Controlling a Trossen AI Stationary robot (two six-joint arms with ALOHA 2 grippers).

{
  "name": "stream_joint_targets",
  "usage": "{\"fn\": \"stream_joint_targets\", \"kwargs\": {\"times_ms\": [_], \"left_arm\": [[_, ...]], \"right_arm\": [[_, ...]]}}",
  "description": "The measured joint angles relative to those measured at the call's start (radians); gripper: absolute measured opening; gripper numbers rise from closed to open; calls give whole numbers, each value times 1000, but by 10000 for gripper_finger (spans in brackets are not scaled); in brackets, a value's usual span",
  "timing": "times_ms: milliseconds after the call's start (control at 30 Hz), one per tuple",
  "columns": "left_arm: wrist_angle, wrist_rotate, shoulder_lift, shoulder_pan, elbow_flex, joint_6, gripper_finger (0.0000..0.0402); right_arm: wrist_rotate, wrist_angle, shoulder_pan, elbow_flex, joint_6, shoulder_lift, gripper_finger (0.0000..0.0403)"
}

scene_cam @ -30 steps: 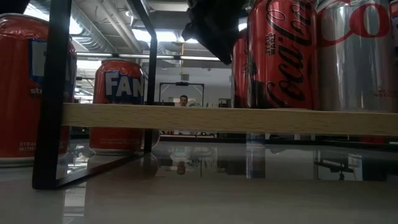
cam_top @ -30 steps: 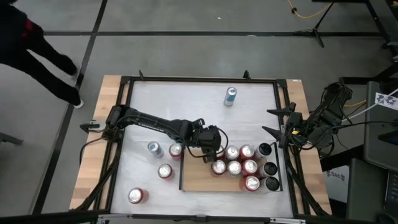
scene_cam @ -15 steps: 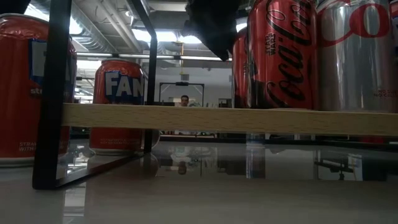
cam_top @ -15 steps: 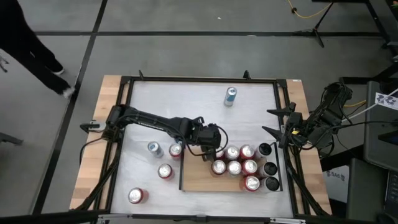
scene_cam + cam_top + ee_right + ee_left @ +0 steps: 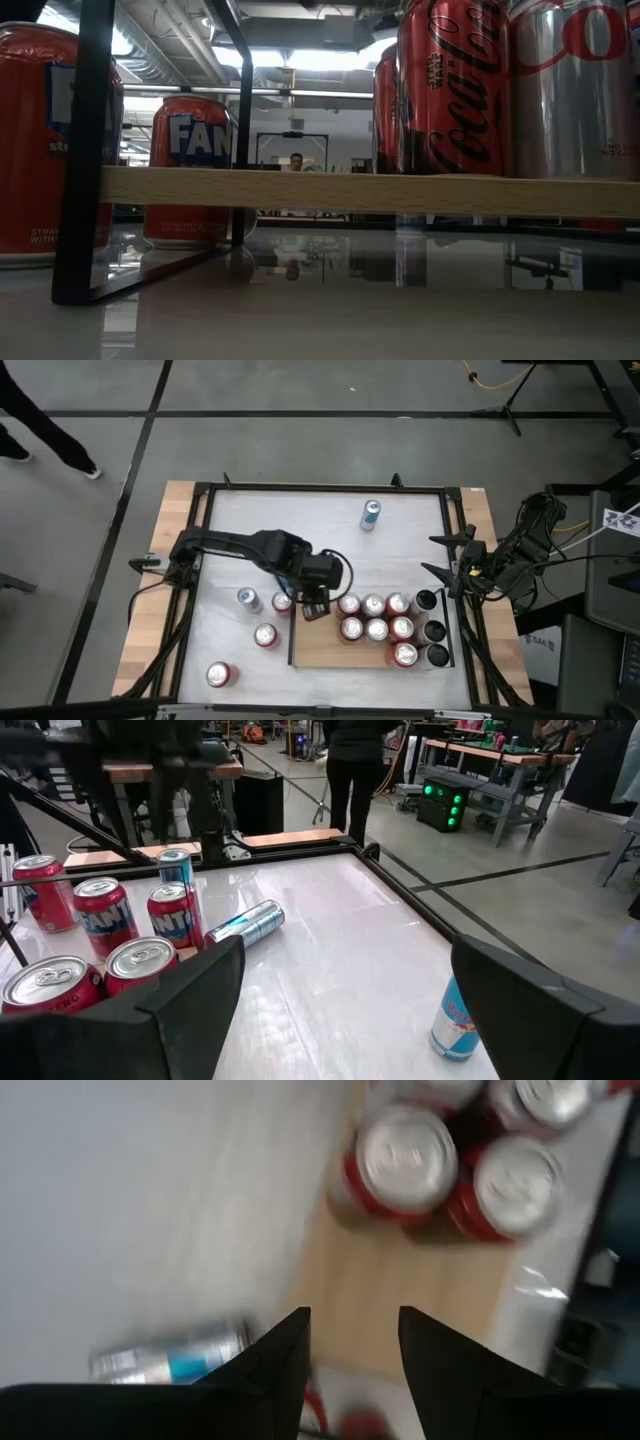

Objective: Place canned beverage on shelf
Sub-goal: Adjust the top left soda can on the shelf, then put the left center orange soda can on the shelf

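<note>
Two end effectors empty: left parted over the shelf, right wide beside table.

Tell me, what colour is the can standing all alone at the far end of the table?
The lone can is blue and silver, shown best in the right wrist view.
</note>
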Motion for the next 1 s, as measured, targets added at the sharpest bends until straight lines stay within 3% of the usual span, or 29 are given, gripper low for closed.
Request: {"fn": "stream_joint_targets", "kwargs": {"times_ms": [133,533,700,1000], "left_arm": [[-114,26,-1,-22,85,-87,145],[-44,25,-7,-51,87,-41,157],[-45,40,-7,-53,87,-31,204],[-45,44,-6,-57,87,-14,324]], "right_arm": [[0,0,0,0,0,0,347],[0,-3,0,0,0,0,347],[0,-7,0,0,0,0,347],[0,-30,0,0,0,0,347]]}}
